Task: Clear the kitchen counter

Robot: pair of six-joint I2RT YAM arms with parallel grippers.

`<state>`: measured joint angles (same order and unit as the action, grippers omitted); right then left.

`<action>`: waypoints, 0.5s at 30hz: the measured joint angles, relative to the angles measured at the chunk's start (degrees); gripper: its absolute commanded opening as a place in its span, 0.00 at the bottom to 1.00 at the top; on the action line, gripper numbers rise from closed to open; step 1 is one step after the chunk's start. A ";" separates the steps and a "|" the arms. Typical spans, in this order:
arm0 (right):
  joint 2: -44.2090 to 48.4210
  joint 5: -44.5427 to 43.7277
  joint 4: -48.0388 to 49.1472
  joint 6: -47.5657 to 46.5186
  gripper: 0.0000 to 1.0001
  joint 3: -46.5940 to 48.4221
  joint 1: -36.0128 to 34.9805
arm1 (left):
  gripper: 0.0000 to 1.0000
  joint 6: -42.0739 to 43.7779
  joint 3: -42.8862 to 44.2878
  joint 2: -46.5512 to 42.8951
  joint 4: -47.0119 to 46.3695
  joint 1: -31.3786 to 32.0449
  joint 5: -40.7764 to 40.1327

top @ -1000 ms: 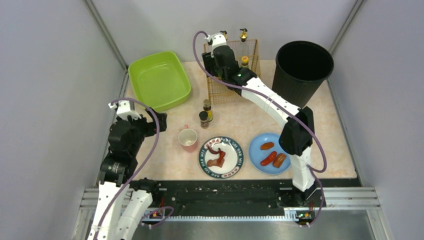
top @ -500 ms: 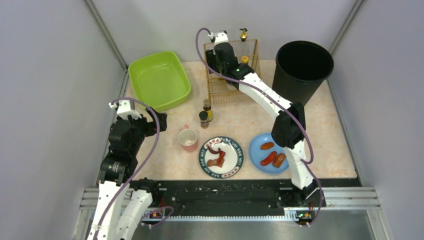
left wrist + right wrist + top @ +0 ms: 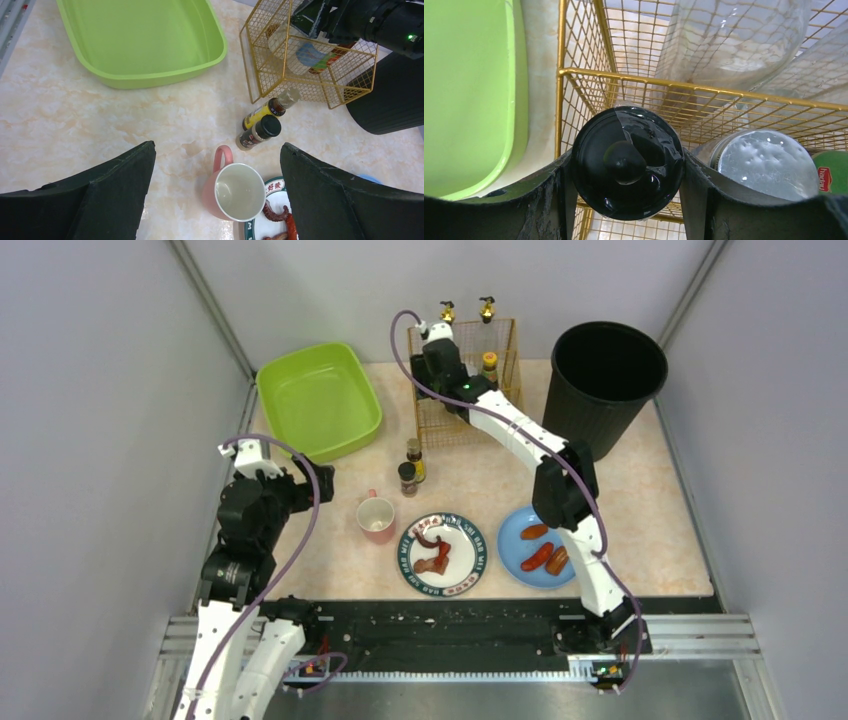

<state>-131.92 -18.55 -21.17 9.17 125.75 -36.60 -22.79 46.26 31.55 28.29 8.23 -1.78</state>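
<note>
The top view looks steeply down from behind the near edge over the whole worktop (image 3: 660, 490). The left wrist view faces forward and down, sharing the gold basket (image 3: 260, 65) and green tub (image 3: 140, 35) with it. The right wrist view sits very close, apparently just above that basket.

The kitchen counter (image 3: 650, 490) holds everything. A basin (image 3: 318, 400) sits at the back left. A wire basket (image 3: 437, 427) stands at the back middle, with a bin (image 3: 610, 365) to its right. A bottle (image 3: 626, 160) stands at the left side of the basket, between the fingers of the right gripper (image 3: 624, 195), which seem to touch its cap on both sides. More bottles (image 3: 734, 35) stand in the basket beside it. Two small bottles (image 3: 407, 478) stand close together just in front of the basket. A mug (image 3: 376, 519) sits nearer, to their left. Right of the mug is a plate (image 3: 468, 550) with food (image 3: 435, 558) on it. Right of that is a second plate (image 3: 512, 536) with sausages (image 3: 538, 556) on it.
</note>
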 measured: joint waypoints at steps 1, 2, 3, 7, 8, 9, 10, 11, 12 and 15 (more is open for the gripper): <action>-0.15 0.00 -0.04 0.37 0.00 0.00 0.13 | 0.99 -0.02 0.00 0.11 0.00 -0.02 0.02; -0.17 0.00 -0.04 0.68 0.00 0.00 0.26 | 0.99 -0.02 0.00 0.20 0.02 -0.02 0.02; -0.24 -0.04 -0.04 1.11 0.00 0.00 0.33 | 0.99 -0.02 0.00 0.24 0.00 -0.04 0.02; -0.79 -0.09 0.04 2.32 0.00 0.00 0.85 | 0.99 -0.02 0.00 0.31 0.00 -0.07 0.02; -1.05 -0.07 0.07 2.54 0.00 0.02 1.03 | 0.99 0.00 0.00 0.35 0.00 -0.07 0.02; -1.46 -0.07 0.07 2.67 0.00 0.04 1.18 | 0.99 -0.02 0.00 0.37 0.00 -0.11 0.02; -1.86 -0.07 0.07 2.78 0.00 0.07 1.29 | 0.99 -0.02 0.00 0.44 0.00 -0.11 0.02; -2.27 -0.07 0.11 3.21 0.00 0.09 1.40 | 0.99 0.00 0.00 0.48 0.00 -0.15 0.02; -2.64 -0.04 0.07 3.69 0.00 0.57 1.44 | 0.99 -0.02 0.00 0.52 0.02 -0.22 0.02; -3.04 -0.02 0.02 3.93 0.04 1.29 1.49 | 0.99 -0.02 0.00 0.61 0.00 -0.22 0.02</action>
<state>-134.96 -18.57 -21.15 13.10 127.04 -35.11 -22.81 46.26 32.16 28.29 8.01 -1.76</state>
